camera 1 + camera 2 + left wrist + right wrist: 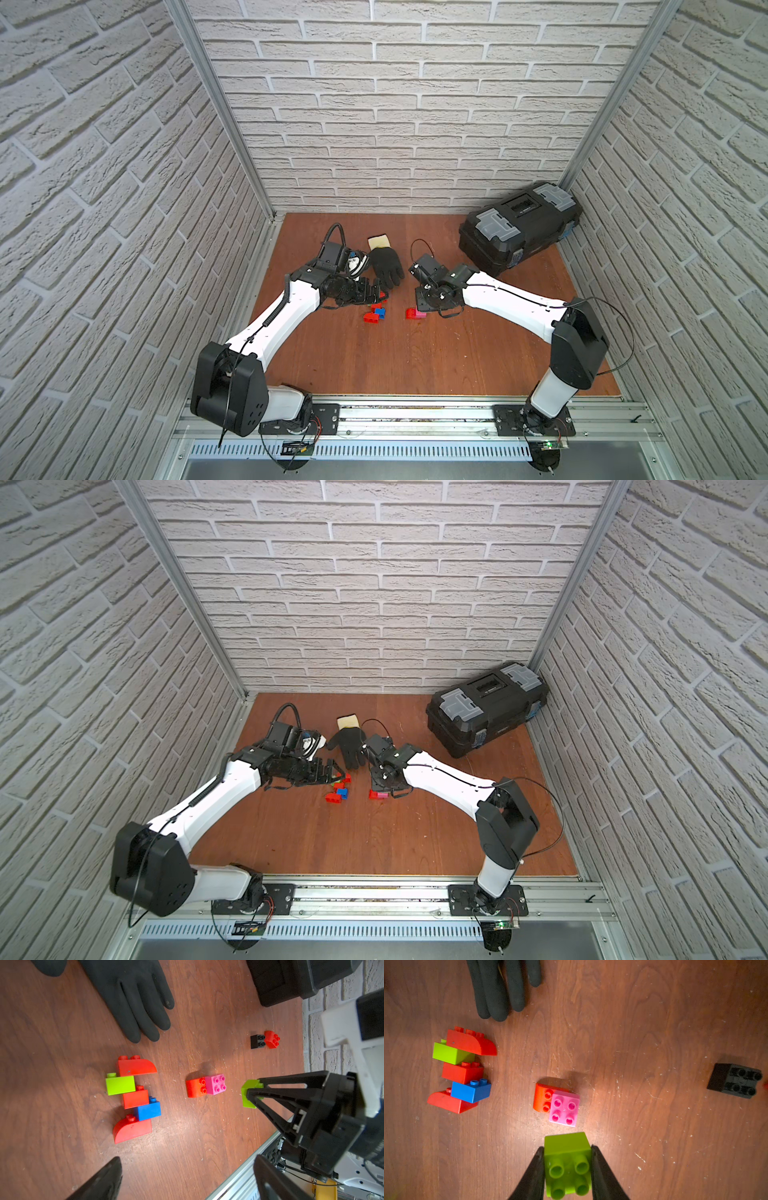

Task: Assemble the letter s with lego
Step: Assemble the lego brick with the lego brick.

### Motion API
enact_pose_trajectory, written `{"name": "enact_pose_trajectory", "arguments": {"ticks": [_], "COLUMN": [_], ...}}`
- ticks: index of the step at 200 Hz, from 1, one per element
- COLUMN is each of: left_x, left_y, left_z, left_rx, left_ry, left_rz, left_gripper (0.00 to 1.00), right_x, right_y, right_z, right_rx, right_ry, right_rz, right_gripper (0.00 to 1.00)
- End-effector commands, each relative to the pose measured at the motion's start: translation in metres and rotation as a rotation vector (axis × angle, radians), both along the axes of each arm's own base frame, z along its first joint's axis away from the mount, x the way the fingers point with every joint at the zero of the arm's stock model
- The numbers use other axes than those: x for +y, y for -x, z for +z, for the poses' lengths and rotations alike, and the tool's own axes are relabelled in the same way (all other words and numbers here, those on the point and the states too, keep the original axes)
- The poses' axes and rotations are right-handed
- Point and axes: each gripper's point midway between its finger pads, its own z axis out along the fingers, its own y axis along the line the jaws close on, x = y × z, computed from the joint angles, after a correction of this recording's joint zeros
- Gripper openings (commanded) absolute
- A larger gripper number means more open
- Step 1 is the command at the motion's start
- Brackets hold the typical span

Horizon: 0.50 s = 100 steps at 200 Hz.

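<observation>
Five lego bricks (133,1099) lie joined in a row: red curved, lime green, red, blue, red curved; this row (460,1072) also shows in both top views (374,311) (338,791). A red and pink pair (556,1105) (205,1085) lies beside it. A black brick (735,1080) and a red one (272,1039) lie farther off. My right gripper (566,1148) is shut on a lime green brick (566,1165) (249,1093), held well above the table near the pink brick. My left gripper (187,1159) stands open beside the row, holding nothing.
A black glove (386,266) (128,991) lies just behind the bricks. A black toolbox (519,228) stands in the back right corner. The metal rail (239,1178) runs along the table's front edge. Brick-patterned walls close in three sides.
</observation>
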Motion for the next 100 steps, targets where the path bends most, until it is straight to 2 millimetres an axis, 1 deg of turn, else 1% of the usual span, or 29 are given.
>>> {"name": "enact_pose_trajectory", "arguments": {"ticks": [1,19,49,100], "left_x": [0.005,0.009,0.014,0.015], "left_y": [0.005,0.008,0.01,0.011], "left_z": [0.002,0.002,0.001,-0.002], "left_rx": [-0.02,-0.021,-0.026,-0.024], "left_ry": [0.017,0.021,0.031,0.044], "left_rz": [-0.008,0.001,0.012,0.013], "left_gripper": [0.98,0.98,0.98,0.98], "right_x": [0.01,0.019,0.023,0.022], "right_y": [-0.002,-0.004,-0.009,-0.011], "right_z": [0.001,-0.001,-0.006,-0.016], "right_rx": [-0.006,-0.004,-0.001,0.008], "right_ry": [0.012,0.025,0.046,0.089], "right_rz": [-0.026,-0.016,-0.025,-0.04], "right_gripper": [0.27,0.27,0.26,0.26]}}
